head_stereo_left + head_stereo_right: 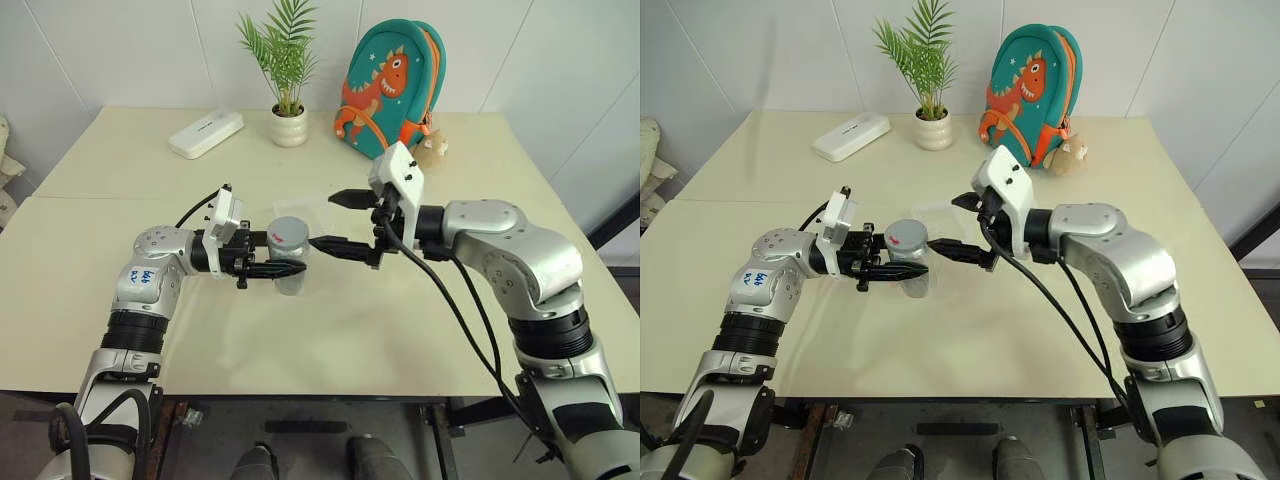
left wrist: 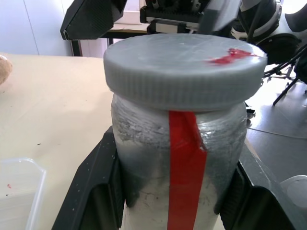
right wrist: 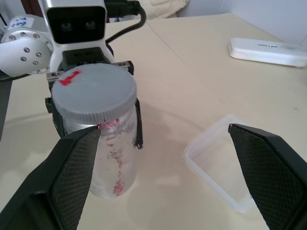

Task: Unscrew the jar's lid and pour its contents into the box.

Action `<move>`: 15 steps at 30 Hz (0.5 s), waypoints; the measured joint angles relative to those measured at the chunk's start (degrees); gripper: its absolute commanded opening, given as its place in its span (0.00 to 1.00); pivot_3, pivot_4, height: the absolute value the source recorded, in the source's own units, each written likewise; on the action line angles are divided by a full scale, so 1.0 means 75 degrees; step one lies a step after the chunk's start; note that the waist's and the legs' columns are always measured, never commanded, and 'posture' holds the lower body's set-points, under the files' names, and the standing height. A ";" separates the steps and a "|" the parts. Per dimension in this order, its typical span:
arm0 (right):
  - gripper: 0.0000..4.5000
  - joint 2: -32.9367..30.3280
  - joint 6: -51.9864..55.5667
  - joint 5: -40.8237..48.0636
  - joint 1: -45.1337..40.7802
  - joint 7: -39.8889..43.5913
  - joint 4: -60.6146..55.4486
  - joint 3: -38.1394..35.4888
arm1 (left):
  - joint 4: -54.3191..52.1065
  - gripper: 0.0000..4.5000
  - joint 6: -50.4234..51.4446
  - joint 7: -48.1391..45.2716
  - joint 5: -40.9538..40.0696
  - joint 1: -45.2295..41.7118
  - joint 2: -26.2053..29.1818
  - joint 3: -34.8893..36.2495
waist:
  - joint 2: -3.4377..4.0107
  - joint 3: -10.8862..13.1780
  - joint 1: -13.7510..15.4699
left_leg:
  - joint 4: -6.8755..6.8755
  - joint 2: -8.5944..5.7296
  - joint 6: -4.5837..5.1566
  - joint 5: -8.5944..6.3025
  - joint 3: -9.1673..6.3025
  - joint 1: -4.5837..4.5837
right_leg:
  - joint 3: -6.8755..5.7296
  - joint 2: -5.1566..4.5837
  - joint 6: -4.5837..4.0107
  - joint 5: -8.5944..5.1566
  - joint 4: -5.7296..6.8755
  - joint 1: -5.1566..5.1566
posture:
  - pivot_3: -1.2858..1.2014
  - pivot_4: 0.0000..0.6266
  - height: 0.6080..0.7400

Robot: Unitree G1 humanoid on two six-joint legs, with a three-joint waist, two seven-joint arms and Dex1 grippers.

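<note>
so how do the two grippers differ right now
The left gripper is shut on the jar, fingers clamping its body; the right gripper holds nothing, its fingers spread wide. The left one points toward the robot's right; the right one faces it from the other side, near the lid. Both have black fingers.

head stereo downward; wrist views close, jar (image 2: 180, 158)

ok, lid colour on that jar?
Grey lid with a small red mark on top; the left wrist view shows it best.
</note>
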 measured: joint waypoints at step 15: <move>1.00 -0.0308 0.0359 0.0682 -0.0082 0.0240 -0.0544 -0.0394 | 0.0137 0.44 -0.0089 -0.0084 0.0053 -0.0057 -0.0014 -0.0012 | 0.0000 0.0000 -0.0007 | 0.0000 0.0001 0.0000 0.0000 -0.0001 -0.0002 | 0.0000 0.0001 0.0001 0.0000 -0.0002 0.0000 | 0.52 0.24 1.00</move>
